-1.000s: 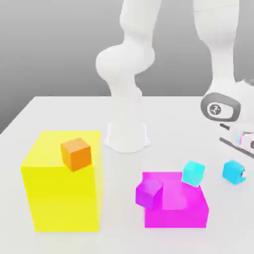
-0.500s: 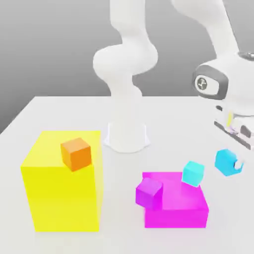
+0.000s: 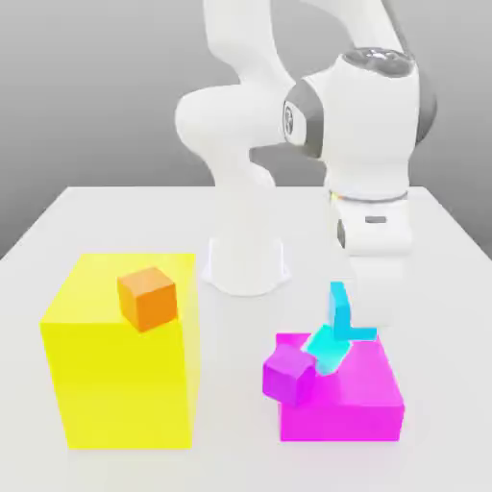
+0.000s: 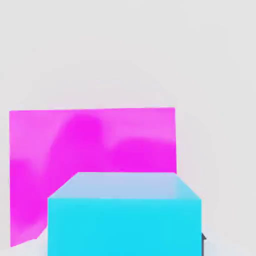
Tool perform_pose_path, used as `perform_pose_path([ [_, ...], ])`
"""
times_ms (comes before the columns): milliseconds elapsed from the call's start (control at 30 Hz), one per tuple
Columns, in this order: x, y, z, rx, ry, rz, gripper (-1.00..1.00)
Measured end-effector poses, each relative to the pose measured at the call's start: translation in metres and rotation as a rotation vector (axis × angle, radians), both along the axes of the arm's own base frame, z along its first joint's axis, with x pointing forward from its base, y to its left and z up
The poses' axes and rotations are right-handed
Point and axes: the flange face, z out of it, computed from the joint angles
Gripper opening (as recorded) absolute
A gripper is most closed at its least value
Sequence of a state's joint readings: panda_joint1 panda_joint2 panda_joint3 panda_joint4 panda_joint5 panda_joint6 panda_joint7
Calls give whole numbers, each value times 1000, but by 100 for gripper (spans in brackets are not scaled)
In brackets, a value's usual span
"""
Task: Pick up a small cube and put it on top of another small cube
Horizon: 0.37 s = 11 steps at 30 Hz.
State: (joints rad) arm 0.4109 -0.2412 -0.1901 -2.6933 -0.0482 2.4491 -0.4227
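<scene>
A: Item one, the pincer (image 3: 338,309). Condition?

B: Pressed in on the sky-blue small cube (image 3: 339,306), which hangs clear of the surface (image 3: 115,221) just above the magenta block (image 3: 341,404). In the hand view that cube (image 4: 125,220) sits close under the camera, with the magenta block (image 4: 95,145) behind it.

A: Item two, the target.

B: Turquoise small cube (image 3: 327,351), resting on top of the magenta block toward its back edge, to the left of the carried cube in the exterior view. The two look close to touching; I cannot tell if there is a gap.

A: Why held there?

B: My reading: the carried cube is meant for stacking on the turquoise one but is off to its right, so it is kept pinched until it can be lowered square onto that top face. The turquoise cube looks tilted in the exterior view, which could make the seat uneven.

A: Item three, the arm's pose.

B: White arm (image 3: 356,125) rising from its base at the back, bent over, wrist straight down over the magenta block.

A: Other stock?

B: Purple small cube (image 3: 289,373) at the magenta block's front corner on the exterior view's left; orange small cube (image 3: 148,298) on the yellow block (image 3: 115,384). Both well apart from the pincer.
</scene>
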Motion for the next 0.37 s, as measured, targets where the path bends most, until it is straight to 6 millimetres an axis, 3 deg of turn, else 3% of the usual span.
perform_pose_path([
  [100, 4, -28, 0, -8, -5, -60, -100],
  [233, 4, -33, -43, -10, -6, -70, -100],
  [267, 4, -34, -51, -11, -7, -71, 100],
  [367, 4, -34, -51, -11, -6, -71, 100],
])
